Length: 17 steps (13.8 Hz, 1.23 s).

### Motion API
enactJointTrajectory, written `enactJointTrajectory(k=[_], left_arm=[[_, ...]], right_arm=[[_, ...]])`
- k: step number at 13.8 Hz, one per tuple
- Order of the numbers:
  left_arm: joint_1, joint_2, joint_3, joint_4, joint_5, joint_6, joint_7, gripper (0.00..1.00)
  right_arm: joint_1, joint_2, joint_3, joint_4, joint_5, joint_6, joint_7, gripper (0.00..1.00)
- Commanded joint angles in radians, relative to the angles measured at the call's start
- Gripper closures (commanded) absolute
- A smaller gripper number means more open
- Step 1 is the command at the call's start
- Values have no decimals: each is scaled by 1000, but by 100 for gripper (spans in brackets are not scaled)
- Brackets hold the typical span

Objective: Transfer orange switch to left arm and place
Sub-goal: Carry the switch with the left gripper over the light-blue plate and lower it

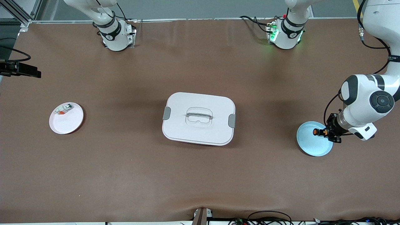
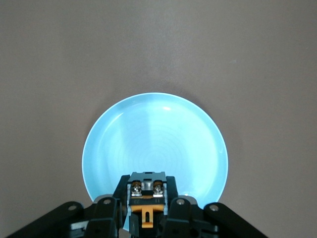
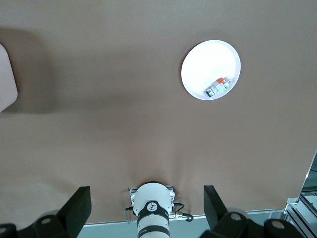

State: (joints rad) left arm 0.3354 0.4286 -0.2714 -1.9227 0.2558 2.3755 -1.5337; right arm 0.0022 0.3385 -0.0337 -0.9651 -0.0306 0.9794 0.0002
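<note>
The orange switch (image 1: 317,132), a small black part with an orange end, is held in my left gripper (image 1: 325,132) just over the blue plate (image 1: 312,144) at the left arm's end of the table. In the left wrist view the fingers (image 2: 111,210) are shut on the switch (image 2: 146,188) above the plate (image 2: 153,139). My right gripper (image 3: 146,196) is open and empty, high over the table near its own base; it shows at the left edge of the front view. The white box (image 1: 198,118) with grey latches stands in the middle of the table.
A pink plate (image 1: 67,122) at the right arm's end holds a small silver-white piece with a red bit (image 1: 64,109); both show in the right wrist view (image 3: 205,62). My right gripper (image 1: 19,69) sticks in at that end's edge.
</note>
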Motion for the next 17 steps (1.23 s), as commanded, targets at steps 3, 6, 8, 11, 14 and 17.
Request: enactJointTrajectory(k=[3,6,8,11,14,17], left_arm=[[4,77,4,63,42,-9,-22,100],[14,93,6,64,81,-2,-23,100],[14,113,6,64,92,5,-26,100],[16,137,8,64,95,34,-29,100],[14,159,8,64,97,79,-57,100],[14,168,12,64,115,83,-65,100]], right_arm=[[-16,-172,18,-255,-14,151,-5,0],[-16,-288,18,-420,-15,264,-5,0],[-16,-308,18,-440,-15,283,-3,0],[-18,-322,18,-445,-15,303,-5,0],[-27,-332,18,-454,-11,327,-5,0],[-28,-335,20,-454,-6,338,-5,0]])
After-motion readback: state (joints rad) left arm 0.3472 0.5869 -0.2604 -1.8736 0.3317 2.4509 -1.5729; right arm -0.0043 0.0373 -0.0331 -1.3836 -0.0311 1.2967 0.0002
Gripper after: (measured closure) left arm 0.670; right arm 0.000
